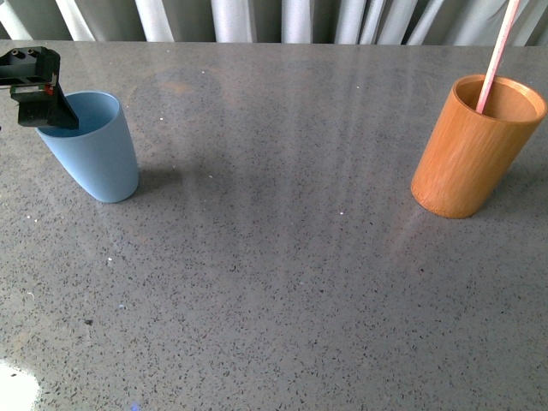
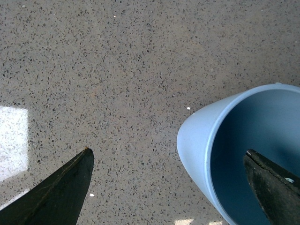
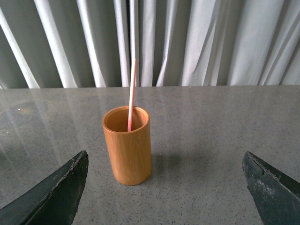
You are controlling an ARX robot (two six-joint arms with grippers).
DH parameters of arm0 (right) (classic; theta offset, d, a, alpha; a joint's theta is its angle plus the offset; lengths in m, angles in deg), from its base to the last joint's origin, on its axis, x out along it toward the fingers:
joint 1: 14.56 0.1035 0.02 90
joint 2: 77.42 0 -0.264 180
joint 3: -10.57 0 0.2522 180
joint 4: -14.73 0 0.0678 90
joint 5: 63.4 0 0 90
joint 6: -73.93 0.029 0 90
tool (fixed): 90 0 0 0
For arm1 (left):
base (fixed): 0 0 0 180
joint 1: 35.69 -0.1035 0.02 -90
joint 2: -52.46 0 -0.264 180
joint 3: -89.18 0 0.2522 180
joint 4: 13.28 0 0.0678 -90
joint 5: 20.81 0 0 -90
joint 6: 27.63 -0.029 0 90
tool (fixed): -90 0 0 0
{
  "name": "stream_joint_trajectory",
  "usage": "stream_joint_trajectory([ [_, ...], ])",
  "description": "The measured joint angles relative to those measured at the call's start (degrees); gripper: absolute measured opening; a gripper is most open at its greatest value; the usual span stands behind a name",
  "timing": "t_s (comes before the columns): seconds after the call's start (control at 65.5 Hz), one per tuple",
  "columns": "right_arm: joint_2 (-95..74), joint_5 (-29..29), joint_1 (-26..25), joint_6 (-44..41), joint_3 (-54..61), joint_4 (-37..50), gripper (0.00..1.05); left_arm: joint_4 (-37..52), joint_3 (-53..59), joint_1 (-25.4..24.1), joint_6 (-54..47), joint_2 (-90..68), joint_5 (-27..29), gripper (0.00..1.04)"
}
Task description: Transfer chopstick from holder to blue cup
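Note:
The blue cup (image 1: 94,154) stands upright at the table's left. My left gripper (image 1: 50,116) is open at its rim. In the left wrist view one finger (image 2: 274,190) is inside the cup (image 2: 199,140) and the other is outside, so my left gripper (image 2: 168,151) straddles the cup's wall. The orange-brown holder (image 1: 475,150) stands at the right with one pale pink chopstick (image 1: 499,51) leaning in it. My right gripper (image 3: 165,153) is open and empty, back from the holder (image 3: 129,150) and the chopstick (image 3: 132,89). It is out of the front view.
A grey speckled table (image 1: 274,282) carries both cups. Pale pleated curtains (image 1: 257,17) hang behind its far edge. A bright patch of light (image 1: 15,390) lies at the near left corner.

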State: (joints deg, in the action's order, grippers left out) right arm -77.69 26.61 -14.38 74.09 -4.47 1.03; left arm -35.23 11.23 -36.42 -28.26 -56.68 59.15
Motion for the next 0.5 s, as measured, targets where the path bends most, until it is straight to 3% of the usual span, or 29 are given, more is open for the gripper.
stream_joint_trajectory([
  [0.244,0.0,0.0,0.0,0.0,0.0,0.0,0.96,-2.6,-2.6,1.6,0.1,-1.2,0.5,0.95],
  [0.382,0.0,0.0,0.0,0.0,0.0,0.0,0.96,-4.0,-3.0,2.3,0.3,-1.8,1.1,0.74],
  [0.504,0.0,0.0,0.0,0.0,0.0,0.0,0.96,-5.6,-3.0,3.0,0.3,-2.1,1.7,0.47],
])
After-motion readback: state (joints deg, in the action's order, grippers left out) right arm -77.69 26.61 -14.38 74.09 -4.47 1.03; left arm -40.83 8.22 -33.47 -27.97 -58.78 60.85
